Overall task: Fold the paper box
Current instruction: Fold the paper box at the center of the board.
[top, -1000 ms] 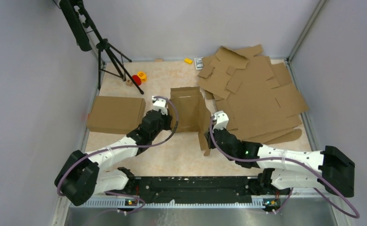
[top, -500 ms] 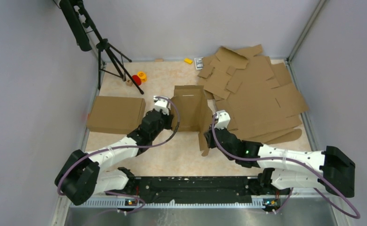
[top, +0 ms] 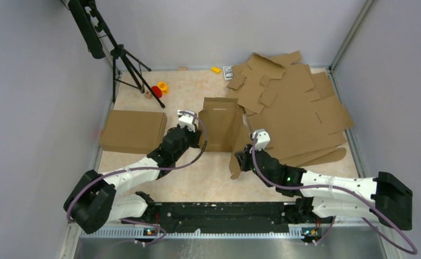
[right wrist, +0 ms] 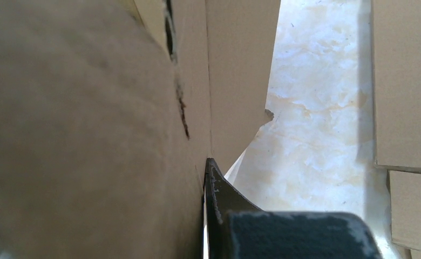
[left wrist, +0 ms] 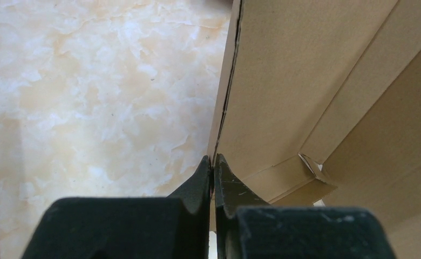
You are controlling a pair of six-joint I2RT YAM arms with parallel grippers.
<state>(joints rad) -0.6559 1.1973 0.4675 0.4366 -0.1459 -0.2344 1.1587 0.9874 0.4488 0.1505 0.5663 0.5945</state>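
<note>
Item: paper box (top: 219, 123), half-folded, on table (top: 197, 181), just left of blank stack (top: 300, 113); left pincer (left wrist: 214, 167) nipped on wall far from stack; right pincer (right wrist: 206, 168) clamped on stack-side flap, one finger hidden behind cardboard.

I see the paper box (top: 221, 123) half-formed near the middle of the table (top: 192, 181), plain brown corrugated cardboard with its long axis running six to twelve o'clock. Its left and right walls stand upright, the top is open, and a loose flap trails from its five o'clock corner.
</note>
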